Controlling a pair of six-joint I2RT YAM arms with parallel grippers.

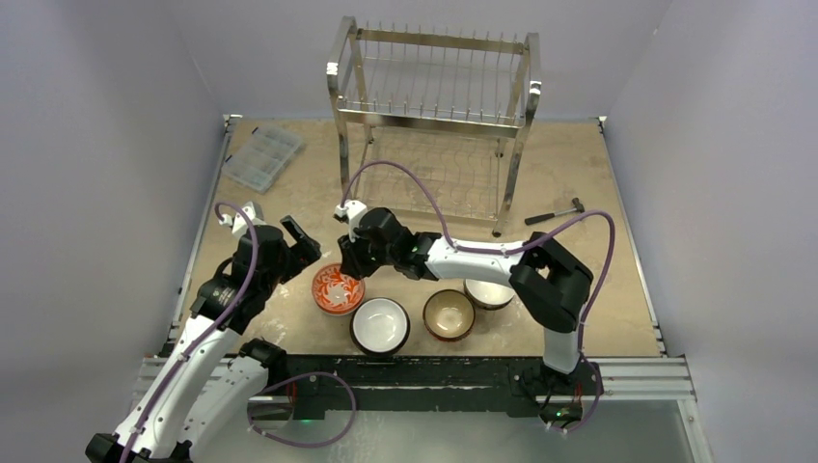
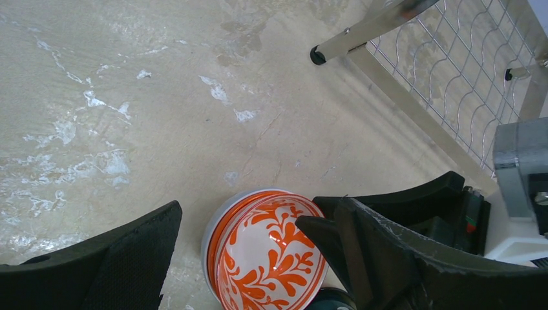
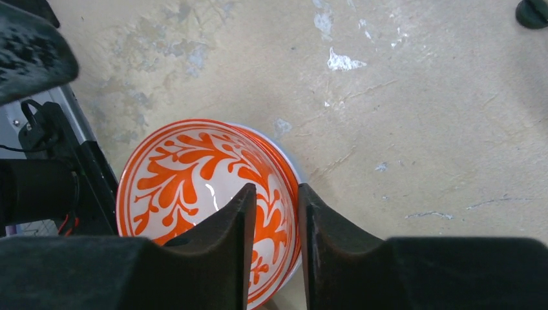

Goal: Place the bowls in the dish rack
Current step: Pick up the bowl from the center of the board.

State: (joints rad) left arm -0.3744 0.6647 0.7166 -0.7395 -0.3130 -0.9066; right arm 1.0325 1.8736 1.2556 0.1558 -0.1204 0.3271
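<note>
The dish rack (image 1: 434, 106) stands empty at the back centre; its lower wire shelf shows in the left wrist view (image 2: 452, 71). Several bowls sit near the front: an orange-patterned bowl (image 1: 334, 291), a dark-rimmed white bowl (image 1: 379, 325), a brown bowl (image 1: 449, 314) and one (image 1: 487, 293) half hidden under the right arm. My right gripper (image 1: 349, 265) (image 3: 276, 188) is part open astride the orange bowl's (image 3: 187, 174) rim, one finger inside and one outside, and the bowl looks tilted. My left gripper (image 1: 301, 241) (image 2: 239, 216) is open, just left of that bowl (image 2: 271, 258).
A flat clear plastic compartment box (image 1: 259, 156) lies at the back left. A small hammer (image 1: 557, 212) lies right of the rack. A rack leg foot (image 2: 316, 56) stands ahead of the left gripper. Grey walls enclose the table.
</note>
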